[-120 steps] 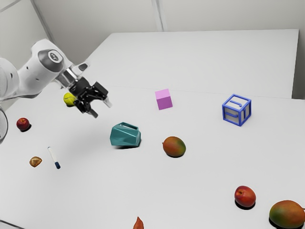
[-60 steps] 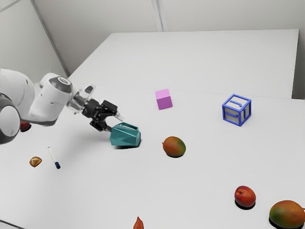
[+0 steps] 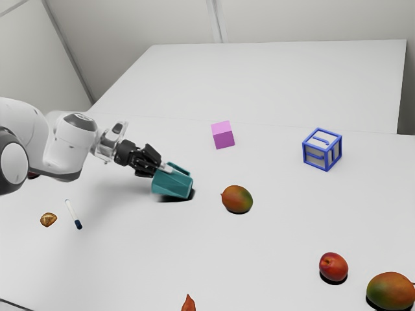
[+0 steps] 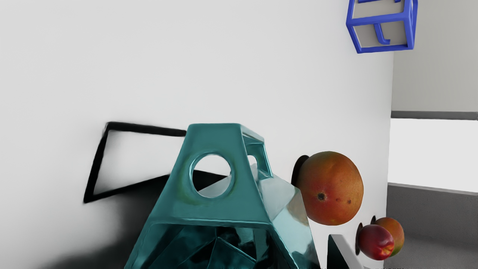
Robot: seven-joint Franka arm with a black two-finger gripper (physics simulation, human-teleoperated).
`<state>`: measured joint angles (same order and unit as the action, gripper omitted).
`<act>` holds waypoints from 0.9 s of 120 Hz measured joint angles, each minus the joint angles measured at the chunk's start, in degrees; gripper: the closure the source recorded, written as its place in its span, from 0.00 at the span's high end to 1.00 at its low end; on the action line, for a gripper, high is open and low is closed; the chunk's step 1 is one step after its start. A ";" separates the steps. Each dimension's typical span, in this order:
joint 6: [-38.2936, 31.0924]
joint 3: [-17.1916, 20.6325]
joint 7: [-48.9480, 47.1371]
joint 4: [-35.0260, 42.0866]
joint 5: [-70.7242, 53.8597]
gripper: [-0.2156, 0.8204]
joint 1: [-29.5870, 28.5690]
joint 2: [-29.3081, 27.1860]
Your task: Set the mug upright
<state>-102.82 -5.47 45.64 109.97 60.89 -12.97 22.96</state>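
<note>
Mug [image 3: 172, 186], teal, faceted, 1 piece: on its side and tilted, not upright, handle [image 3: 179, 168] uppermost, on the exterior view's left half of the table [image 3: 279, 259]. Open mouth turned toward the wrist camera; 1 round hole in a sloping face; dark shadow below and beside it.

Gripper [image 3: 162, 170], black, 2-fingered: at the mug, its tip end overlapping the mug's near end in the exterior view. Whether it is spread or pinching the mug cannot be told.

Mango [image 3: 237, 199], green and orange: near the mug, on its exterior-view right, stem end toward it.

Cube [image 3: 223, 135], pink: farther back than the mug, toward the wall.

Toy block [image 3: 322, 149], blue frame, grey faces, raised blue marks: well apart, toward the exterior view's right.

Red fruit [image 3: 333, 267], 1, and larger mango [image 3: 391, 291], 1: near each other at the exterior view's lower right; both past the first mango in the wrist view.

Pointed orange-red item [image 3: 188, 304]: cut off by the exterior view's bottom edge.

Marker [image 3: 74, 215], white with dark blue end: lying flat, exterior view's left.

Small brown item [image 3: 48, 219]: near the marker, kind unclear.
</note>
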 joint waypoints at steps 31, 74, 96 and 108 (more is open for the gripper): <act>1.42 0.00 3.33 -0.03 0.11 0.07 -0.31 -1.13; -1.89 5.61 -0.92 -2.59 -22.95 0.04 -0.07 -10.41; -5.38 10.51 -8.61 -4.00 -41.64 0.04 0.26 -12.77; -7.72 12.49 -12.87 -4.07 -48.62 0.04 0.23 -12.90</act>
<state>-110.53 7.02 32.77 105.90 12.27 -12.74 10.06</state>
